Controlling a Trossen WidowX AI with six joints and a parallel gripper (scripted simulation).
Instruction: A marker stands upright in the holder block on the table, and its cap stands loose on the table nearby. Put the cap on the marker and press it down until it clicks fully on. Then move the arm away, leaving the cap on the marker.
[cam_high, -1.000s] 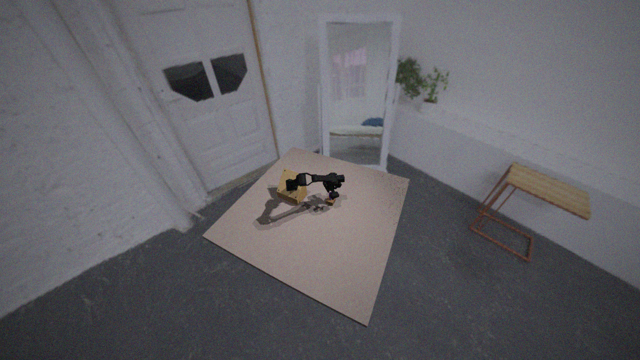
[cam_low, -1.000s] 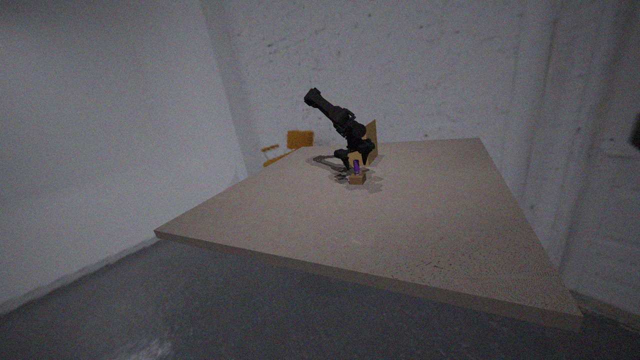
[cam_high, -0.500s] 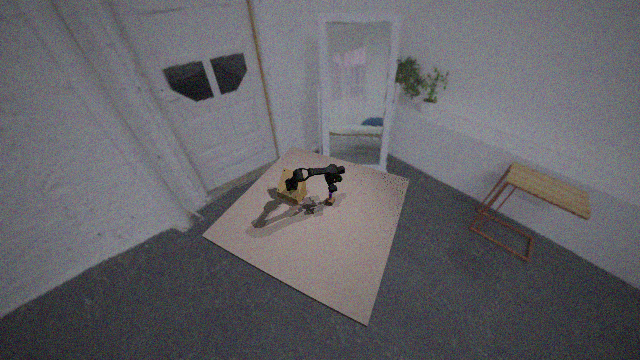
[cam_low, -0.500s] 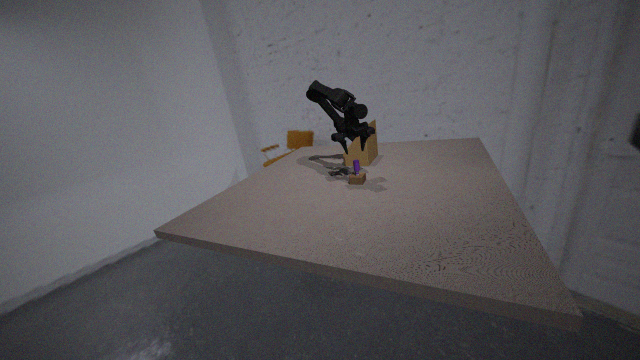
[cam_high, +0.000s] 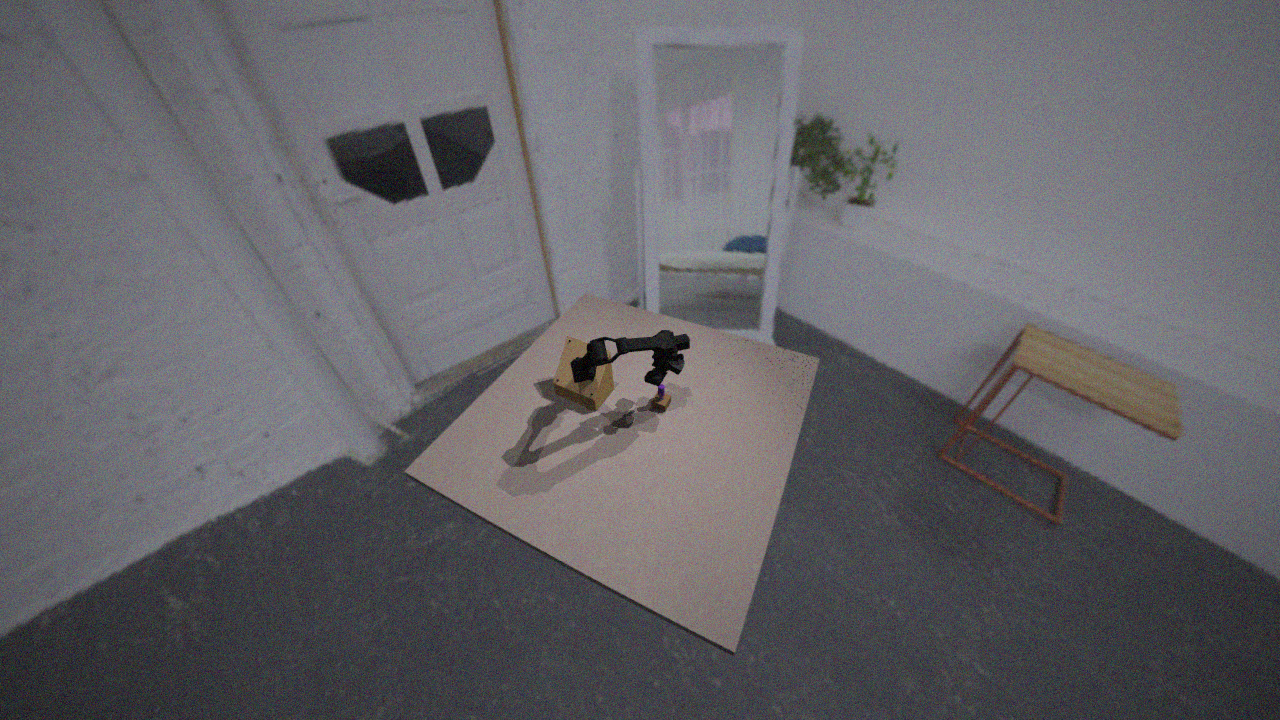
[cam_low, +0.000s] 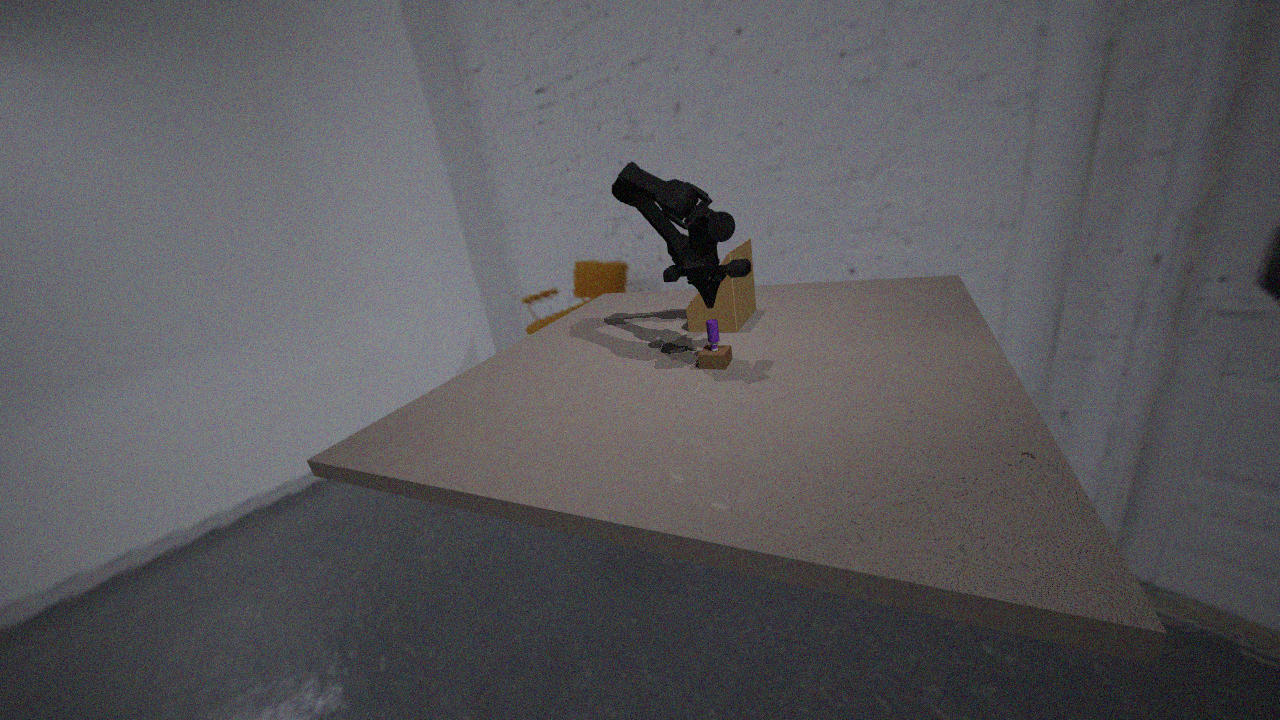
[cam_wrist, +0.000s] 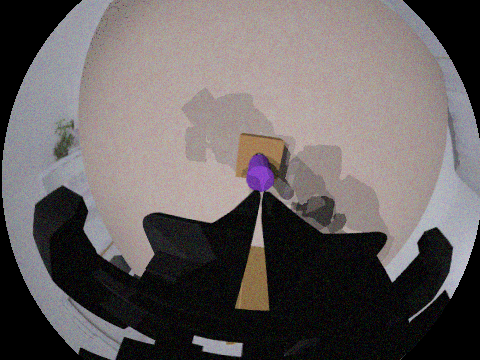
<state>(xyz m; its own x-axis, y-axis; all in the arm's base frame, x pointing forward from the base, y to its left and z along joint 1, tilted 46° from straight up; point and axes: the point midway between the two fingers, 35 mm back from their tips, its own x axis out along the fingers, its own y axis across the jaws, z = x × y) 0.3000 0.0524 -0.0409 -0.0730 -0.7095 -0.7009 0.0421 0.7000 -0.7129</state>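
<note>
The wooden holder block (cam_high: 660, 405) (cam_low: 714, 359) (cam_wrist: 265, 144) sits on the table (cam_high: 644, 501) (cam_low: 626, 447) (cam_wrist: 320, 65). The purple cap (cam_high: 661, 390) (cam_low: 712, 330) (cam_wrist: 260, 178) sits upright over the marker standing in the block. Only a short pale bit of the marker (cam_low: 714, 348) shows below the cap. Whether the cap is fully seated cannot be told. My gripper (cam_high: 655, 381) (cam_low: 709, 306) (cam_wrist: 260, 196) is shut and empty, its fingertips together, pointing down. In the exterior view a small gap shows between the fingertips and the cap's top.
The arm's wooden base mount (cam_high: 581, 392) (cam_low: 738, 300) stands on the table behind the block. Arm shadows fall across the table. A small side table (cam_high: 1100, 376) stands on the floor, apart from the work table. A white-framed mirror (cam_high: 648, 179) stands behind the table.
</note>
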